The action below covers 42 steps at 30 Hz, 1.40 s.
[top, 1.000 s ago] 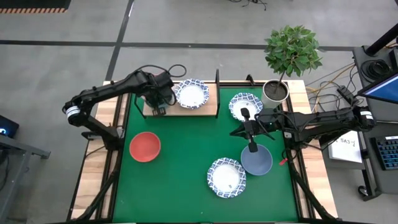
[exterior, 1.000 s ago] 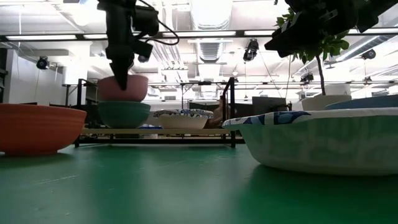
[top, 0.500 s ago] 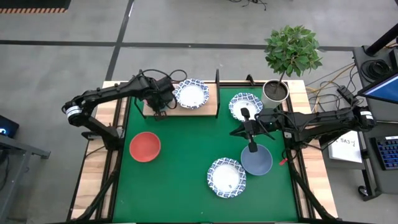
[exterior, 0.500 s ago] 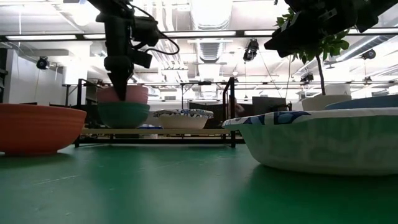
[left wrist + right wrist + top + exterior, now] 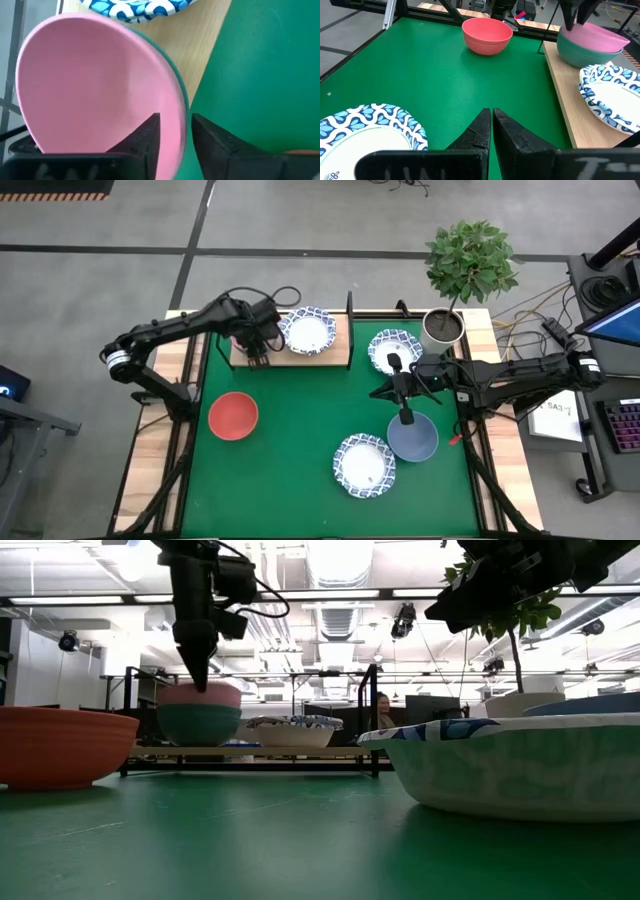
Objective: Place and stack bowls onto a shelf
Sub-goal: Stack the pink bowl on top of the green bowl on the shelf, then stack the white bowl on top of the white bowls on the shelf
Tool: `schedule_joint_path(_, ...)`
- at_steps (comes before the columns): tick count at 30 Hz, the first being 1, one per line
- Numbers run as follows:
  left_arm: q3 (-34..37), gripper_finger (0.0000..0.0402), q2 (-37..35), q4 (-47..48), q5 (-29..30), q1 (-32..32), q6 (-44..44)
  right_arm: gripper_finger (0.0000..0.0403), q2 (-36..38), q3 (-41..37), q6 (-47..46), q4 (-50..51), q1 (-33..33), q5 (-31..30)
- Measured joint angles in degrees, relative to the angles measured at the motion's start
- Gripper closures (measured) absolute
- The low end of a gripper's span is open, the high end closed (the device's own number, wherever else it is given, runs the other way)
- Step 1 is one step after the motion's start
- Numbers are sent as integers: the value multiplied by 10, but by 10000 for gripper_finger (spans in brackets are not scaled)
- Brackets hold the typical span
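Observation:
A pink bowl [image 5: 95, 85] sits nested in a dark green bowl [image 5: 198, 726] at the left end of the light-wood shelf [image 5: 340, 356]. A white bowl with a blue pattern [image 5: 307, 330] stands beside them on the shelf. My left gripper [image 5: 176, 120] points down at the pink bowl and is open, one finger inside its rim and one outside. My right gripper [image 5: 406, 418] hangs shut over the green mat, behind and to the left of the grey-blue bowl [image 5: 415, 440], with nothing in it. My left gripper straddles the near rim [image 5: 179, 140] of the pink bowl from above, with one finger [image 5: 147, 137] inside the bowl and the other [image 5: 215, 142] outside. I cannot tell whether either finger touches the rim. The bowl rests level in the green bowl.
On the mat stand a red bowl [image 5: 233, 416] at the left, a patterned bowl [image 5: 393, 350] at the far right and another [image 5: 364, 465] near the front. A potted plant [image 5: 443, 327] stands at the far right corner. Black rod supports [image 5: 350, 315] rise at the shelf's right end.
The pink bowl, held higher above the green bowl a second ago, has come down into it and now sits low and level there. My left gripper went down with it over the shelf's left end. My right arm has kept still.

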<state>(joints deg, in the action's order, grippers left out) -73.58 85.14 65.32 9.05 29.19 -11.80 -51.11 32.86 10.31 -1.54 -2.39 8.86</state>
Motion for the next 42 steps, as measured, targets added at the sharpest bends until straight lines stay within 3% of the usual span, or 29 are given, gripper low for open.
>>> schedule_joint_path(6, -47, 284, -5, 37, -8, -1, 35, 394, 0, 0, -6, 0, 0, 0)
schedule_joint_path(10, -46, 293, -34, -37, -27, -11, 31, 394, 0, 0, -14, 0, 0, 1)
schedule_joint_path(20, 95, 392, -96, -226, -21, -13, 21, 394, 0, -4, -22, 0, 0, 1)
schedule_joint_path(23, 131, 395, -98, -270, -21, -14, 28, 394, 0, -4, -22, -3, 0, 1)
schedule_joint_path(29, 152, 400, -80, -279, 10, -13, 39, 394, 0, -4, -23, -4, 0, 1)
schedule_joint_path(42, 155, 401, -72, -280, 9, -14, 53, 394, 0, -4, -24, -4, 0, 1)
